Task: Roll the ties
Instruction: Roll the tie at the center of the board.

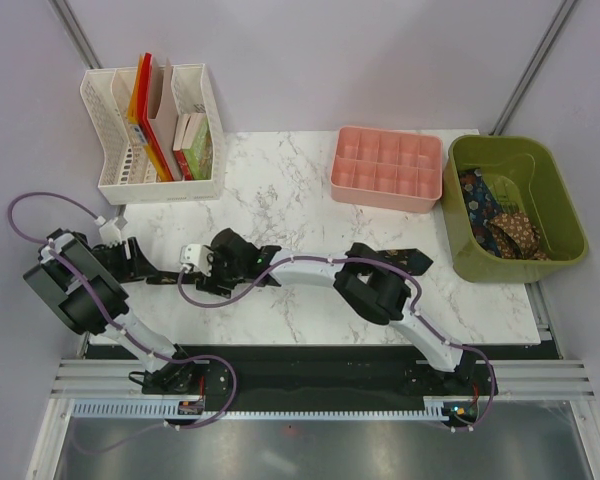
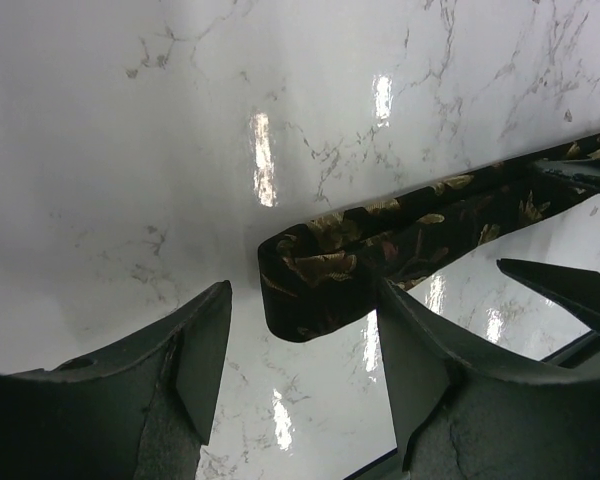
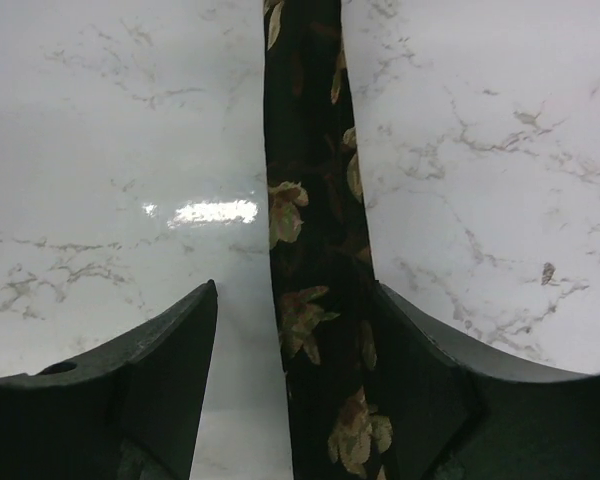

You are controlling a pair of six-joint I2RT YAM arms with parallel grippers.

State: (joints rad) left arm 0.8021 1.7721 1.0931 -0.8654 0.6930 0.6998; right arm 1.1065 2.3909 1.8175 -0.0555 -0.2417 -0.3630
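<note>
Both the left claw (image 2: 305,300) and right claw (image 3: 296,292) gape astride one tie (image 3: 315,200); green bin (image 1: 500,145) holds more ties (image 1: 505,226).

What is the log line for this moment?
stage: tie flat on table, unrolled | left claw: open around tie end | right claw: open astride tie

Left arm (image 1: 130,335) and right arm (image 1: 310,268) stretch low toward each other — left fingers (image 2: 195,350) and right fingers (image 3: 170,360) spread apart.

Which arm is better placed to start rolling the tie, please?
Probably left: the left gripper sits open at the folded end of the tie, where rolling would start; the right gripper straddles it farther along.
</note>
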